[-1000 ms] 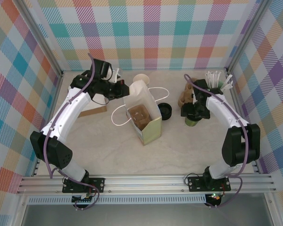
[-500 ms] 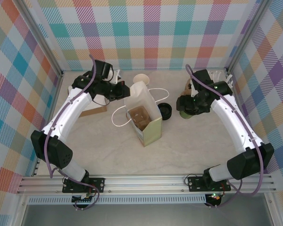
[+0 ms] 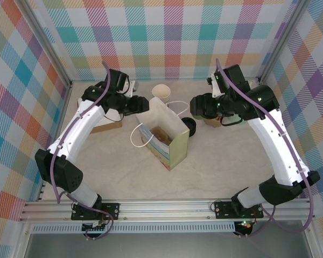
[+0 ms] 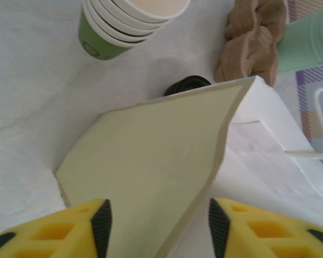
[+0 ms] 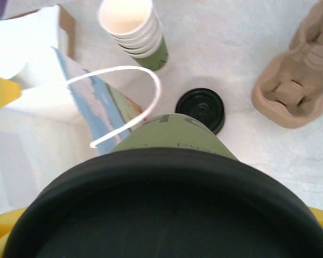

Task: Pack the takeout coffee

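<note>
Right gripper (image 3: 200,106) holds the takeout coffee (image 5: 167,204) beside the open bag (image 3: 167,141).

The right gripper is closed around the cup, which is raised above the counter (image 3: 215,172) near the far edge, just right of the bag. The left gripper (image 3: 141,104) stands with its jaws apart, astride the bag's rear wall without pinching it. Risk: the bag is unrestrained and leaning, so the cup could snag the white handle loop (image 5: 124,102) or the rim and topple it. The right arm arches high from the near edge, wrist turned inward. The left arm reaches along the left edge, wrist bent toward the bag.
</note>
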### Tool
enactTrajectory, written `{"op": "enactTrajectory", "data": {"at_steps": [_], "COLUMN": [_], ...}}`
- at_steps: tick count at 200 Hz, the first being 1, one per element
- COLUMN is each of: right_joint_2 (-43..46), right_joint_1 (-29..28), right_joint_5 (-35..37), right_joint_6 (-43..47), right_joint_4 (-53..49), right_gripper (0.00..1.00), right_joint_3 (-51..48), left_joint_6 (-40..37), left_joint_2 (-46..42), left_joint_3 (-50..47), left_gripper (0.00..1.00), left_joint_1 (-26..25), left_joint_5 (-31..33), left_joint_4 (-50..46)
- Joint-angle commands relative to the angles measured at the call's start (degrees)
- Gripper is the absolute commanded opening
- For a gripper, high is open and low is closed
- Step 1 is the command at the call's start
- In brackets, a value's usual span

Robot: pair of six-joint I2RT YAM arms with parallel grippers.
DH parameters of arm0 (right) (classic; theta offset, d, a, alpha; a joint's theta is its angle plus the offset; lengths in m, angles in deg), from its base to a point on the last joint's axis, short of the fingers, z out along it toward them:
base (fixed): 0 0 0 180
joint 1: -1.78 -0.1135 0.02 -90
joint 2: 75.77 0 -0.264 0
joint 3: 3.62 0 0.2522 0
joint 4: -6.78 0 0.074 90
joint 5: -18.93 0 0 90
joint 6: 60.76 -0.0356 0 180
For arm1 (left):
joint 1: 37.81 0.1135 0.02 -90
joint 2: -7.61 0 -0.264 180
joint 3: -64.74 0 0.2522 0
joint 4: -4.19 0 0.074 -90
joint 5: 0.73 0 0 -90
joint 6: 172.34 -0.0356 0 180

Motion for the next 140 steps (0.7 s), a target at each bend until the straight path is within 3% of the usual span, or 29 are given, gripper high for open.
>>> {"op": "enactTrajectory", "data": {"at_steps": [1,66,140], "right_joint_2": [-2.3,-10.1,-20.4], "right_joint_1": [-2.9,-12.0,-15.7], "right_joint_5": [0.3,-0.3,-0.8], "right_joint_6": [-1.3,-0.6,0.2], "right_joint_4": [-1.8,-1.4,-7.8], "right_gripper": [0.89,0.89,0.89], "right_joint_3": [4.5,14.0,24.3], "left_joint_6": [-1.4,-0.6,1.4], "left_joint_2": [-2.7,-7.7,-8.6], "left_joint_3": [1.8,-1.2,-6.4], "left_gripper": [0.60,0.74,0.74], "left_joint_1": [-0.6,-0.6,-0.6], "left_joint_5": [3.9,5.9,-1.1], "left_joint_4": [-1.7,0.2,1.5]}}
